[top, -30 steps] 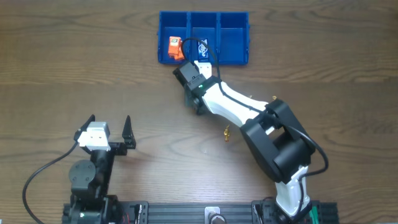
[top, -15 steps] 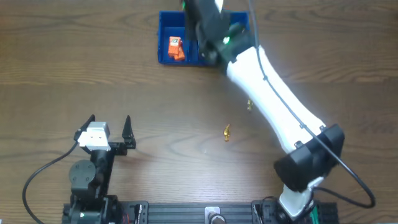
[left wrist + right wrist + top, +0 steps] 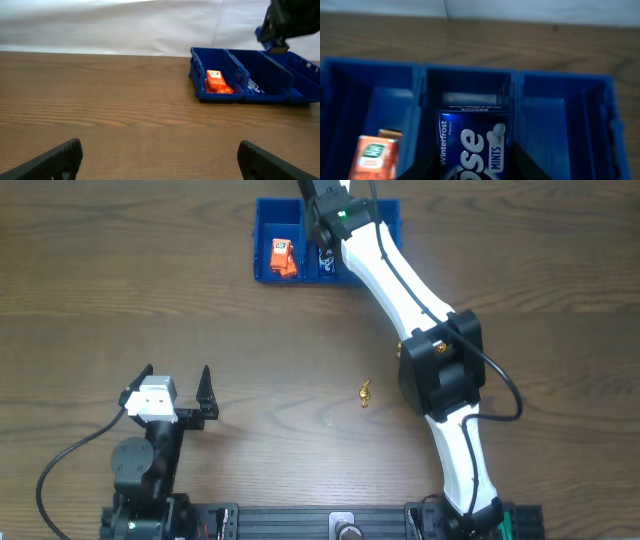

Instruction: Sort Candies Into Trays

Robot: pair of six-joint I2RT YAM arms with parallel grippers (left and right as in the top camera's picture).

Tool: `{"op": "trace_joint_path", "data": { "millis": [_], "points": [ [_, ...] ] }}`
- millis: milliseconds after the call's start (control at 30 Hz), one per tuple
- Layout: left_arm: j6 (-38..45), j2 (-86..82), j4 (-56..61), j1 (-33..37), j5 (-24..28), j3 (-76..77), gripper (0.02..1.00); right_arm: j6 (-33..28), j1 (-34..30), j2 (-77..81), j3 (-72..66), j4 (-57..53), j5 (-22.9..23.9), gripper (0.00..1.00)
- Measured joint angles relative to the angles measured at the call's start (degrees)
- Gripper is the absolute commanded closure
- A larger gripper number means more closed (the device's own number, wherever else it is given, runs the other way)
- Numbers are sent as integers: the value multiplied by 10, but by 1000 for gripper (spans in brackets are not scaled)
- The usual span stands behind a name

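Over tray [image 3: 560,80], right gripper [image 3: 474,167] clamping mint box [image 3: 474,132]

Long white right arm [image 3: 395,280]: one second ago folded, with right tool [image 3: 472,170] low over brown wooden surface [image 3: 150,300] just in front of blue three-compartment plastic tray [image 3: 260,242]. Half second ago arm stretched out, elbow far toward right edge. Now elbow pulled back toward middle, forearm running straight up to tray. Tool raised from surface to above tray's middle compartment [image 3: 470,82]. Blue rectangular mint box [image 3: 474,145], clamped between tool's fingers, now hangs over that compartment.
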Motion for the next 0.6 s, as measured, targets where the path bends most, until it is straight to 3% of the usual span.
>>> {"op": "trace_joint_path", "data": {
  "millis": [300, 367, 467, 600],
  "points": [
    [0, 0, 0, 0, 0, 0, 20, 3, 0, 3, 0, 7, -15, 597],
    [0, 0, 0, 0, 0, 0, 23, 5, 0, 3, 0, 7, -21, 457],
    [0, 0, 0, 0, 0, 0, 23, 6, 1, 3, 0, 8, -29, 371],
    [0, 0, 0, 0, 0, 0, 20, 8, 1, 3, 0, 10, -34, 349]
  ]
}}
